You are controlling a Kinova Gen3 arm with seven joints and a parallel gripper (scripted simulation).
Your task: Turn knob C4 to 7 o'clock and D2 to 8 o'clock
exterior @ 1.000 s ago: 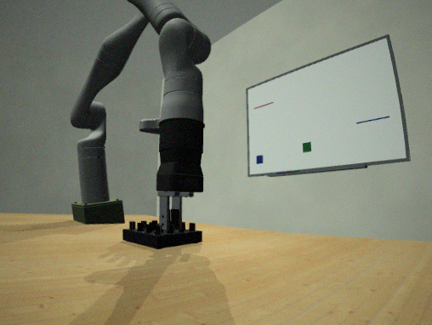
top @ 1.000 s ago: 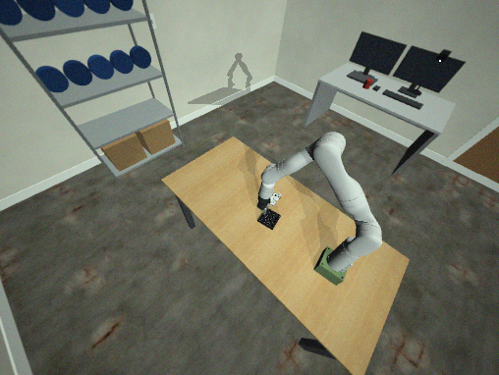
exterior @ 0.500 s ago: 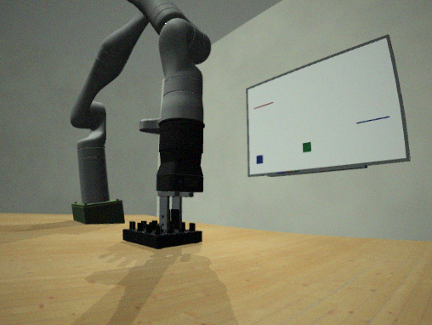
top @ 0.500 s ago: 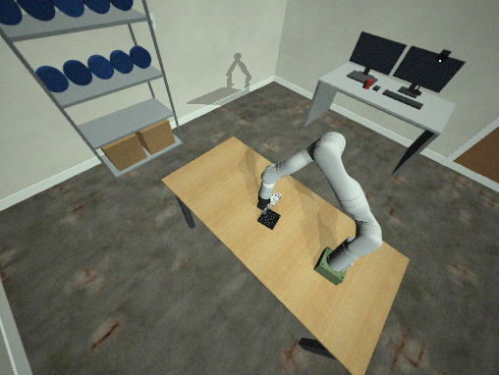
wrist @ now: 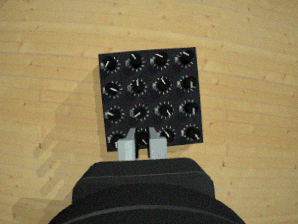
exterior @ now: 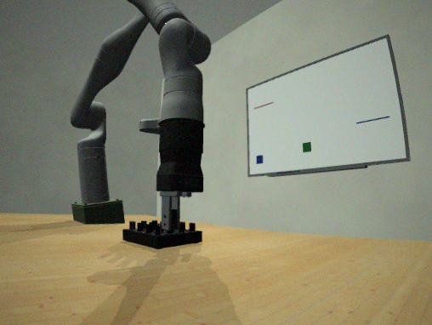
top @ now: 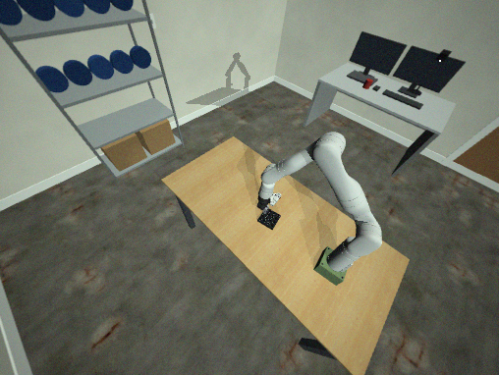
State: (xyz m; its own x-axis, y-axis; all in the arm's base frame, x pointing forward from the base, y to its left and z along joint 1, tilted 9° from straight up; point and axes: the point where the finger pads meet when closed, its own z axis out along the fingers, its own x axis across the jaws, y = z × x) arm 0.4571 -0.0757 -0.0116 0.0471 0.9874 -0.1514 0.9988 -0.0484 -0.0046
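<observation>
Knob box flat on the table. Gripper pointing down over the box's 4 side, fingers partly closed, one each side of knob C4. Cannot tell if they pinch it. C4's line looks to be rearward of the box's middle, around 1 or 2. Step in hand, my reading: grasping C4. Next: firm grip, then counter-clockwise through 12 to 7, sparing neighbours. Knob D2, box's front row, seems not at 8; likely after.
</observation>
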